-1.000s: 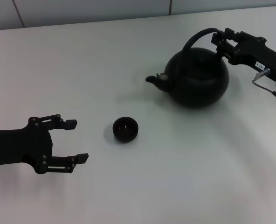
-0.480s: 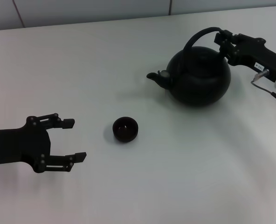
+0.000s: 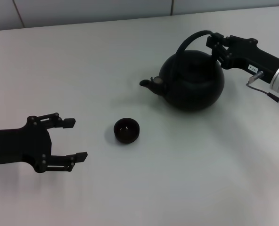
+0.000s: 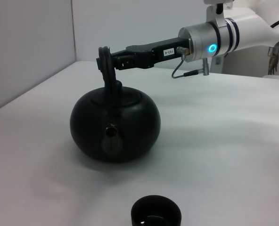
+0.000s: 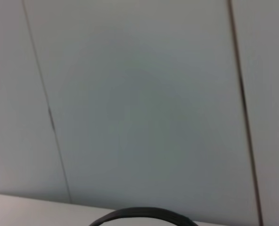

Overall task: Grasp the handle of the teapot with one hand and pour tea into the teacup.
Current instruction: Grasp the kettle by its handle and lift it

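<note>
Teapot [image 3: 192,81] by handle [image 3: 190,39] in right claw [image 3: 217,43]

A plain white table [image 3: 130,188] carries two things. The small black teacup [image 3: 126,130] sits on it a little way beyond the tips of the left gripper's fingers [image 3: 78,157]. The black teapot [image 3: 191,81] stands farther off, its spout pointing past the cup, well apart from it.

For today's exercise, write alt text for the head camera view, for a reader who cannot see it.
The right gripper grips the arched handle of a black teapot on a white table, spout aimed past a small black teacup. The left gripper waits open, near the cup.
</note>
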